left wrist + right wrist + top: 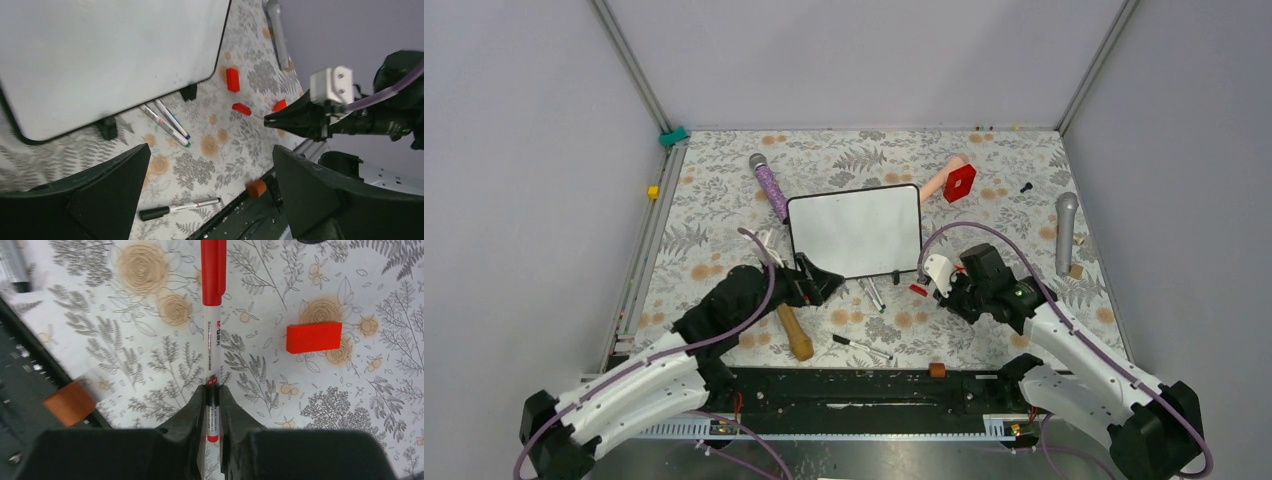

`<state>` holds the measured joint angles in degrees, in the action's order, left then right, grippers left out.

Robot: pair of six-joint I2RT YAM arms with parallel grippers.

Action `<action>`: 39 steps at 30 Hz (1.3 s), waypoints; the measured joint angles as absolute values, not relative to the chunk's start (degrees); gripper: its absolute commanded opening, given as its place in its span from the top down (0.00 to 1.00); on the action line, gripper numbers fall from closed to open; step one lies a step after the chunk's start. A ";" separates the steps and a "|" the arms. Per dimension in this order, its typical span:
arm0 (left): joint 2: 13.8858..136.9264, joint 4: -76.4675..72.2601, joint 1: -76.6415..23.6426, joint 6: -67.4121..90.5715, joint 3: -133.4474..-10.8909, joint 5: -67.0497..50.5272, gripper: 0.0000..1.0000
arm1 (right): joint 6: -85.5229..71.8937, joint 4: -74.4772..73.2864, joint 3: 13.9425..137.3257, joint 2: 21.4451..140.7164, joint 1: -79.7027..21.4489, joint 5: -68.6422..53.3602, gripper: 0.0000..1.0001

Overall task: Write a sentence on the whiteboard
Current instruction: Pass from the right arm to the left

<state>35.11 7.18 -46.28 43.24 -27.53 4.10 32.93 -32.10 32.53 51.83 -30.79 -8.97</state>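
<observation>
The whiteboard (854,230) stands on small black feet at the table's middle; it also fills the upper left of the left wrist view (100,55). Its face is blank; no red lettering shows. My left gripper (822,279) is open and empty at the board's near left corner, its jaws wide apart (210,185). My right gripper (927,287) sits near the board's near right corner. It is shut on a red-capped marker (213,315), cap pointing away from the wrist (213,390).
Two markers (167,120) lie in front of the board and a black-capped marker (861,346) nearer the rail. A wooden handle (796,335), an orange piece (937,370), a red block (314,337), a purple microphone (769,185), a grey microphone (1065,230) and a red object (960,182) lie around.
</observation>
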 measured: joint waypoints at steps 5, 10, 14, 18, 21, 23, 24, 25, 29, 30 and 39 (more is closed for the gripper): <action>47.42 -5.04 -51.05 49.89 -24.67 3.18 0.11 | 33.65 -40.53 40.45 51.77 -30.74 -15.57 1.00; 60.60 -12.03 -55.42 52.97 -30.11 3.22 0.16 | 34.35 -46.30 51.07 53.52 -30.76 -22.72 1.00; 67.35 -19.27 -56.86 55.18 -34.15 2.87 0.19 | 34.46 -49.39 54.57 55.59 -30.76 -27.09 1.00; 70.76 -25.50 -56.86 57.14 -34.94 2.70 0.32 | 34.48 -51.83 55.33 57.58 -30.74 -29.56 1.00; 72.12 -28.05 -56.86 58.61 -35.07 2.35 0.41 | 34.48 -52.42 55.33 57.76 -30.74 -30.55 1.00; 73.01 -29.30 -56.86 59.37 -35.33 1.96 0.43 | 34.39 -52.40 55.33 57.76 -30.76 -31.22 1.00; 73.36 -29.89 -56.86 59.86 -35.38 1.85 0.43 | 34.26 -52.36 55.33 57.76 -30.76 -31.22 1.00; 73.65 -30.37 -56.86 60.27 -35.38 1.78 0.43 | 34.17 -52.21 55.33 57.76 -30.76 -31.22 1.00; 73.69 -30.79 -56.86 62.00 -35.38 1.65 0.45 | 33.52 -51.16 55.33 57.76 -30.76 -31.09 1.00; 73.58 -30.74 -56.86 62.22 -35.33 1.65 0.45 | 33.30 -50.68 55.33 57.76 -30.74 -30.98 1.00; 69.49 -28.77 -57.25 64.40 -33.74 1.63 0.58 | 32.03 -47.88 55.33 58.67 -30.74 -30.61 1.00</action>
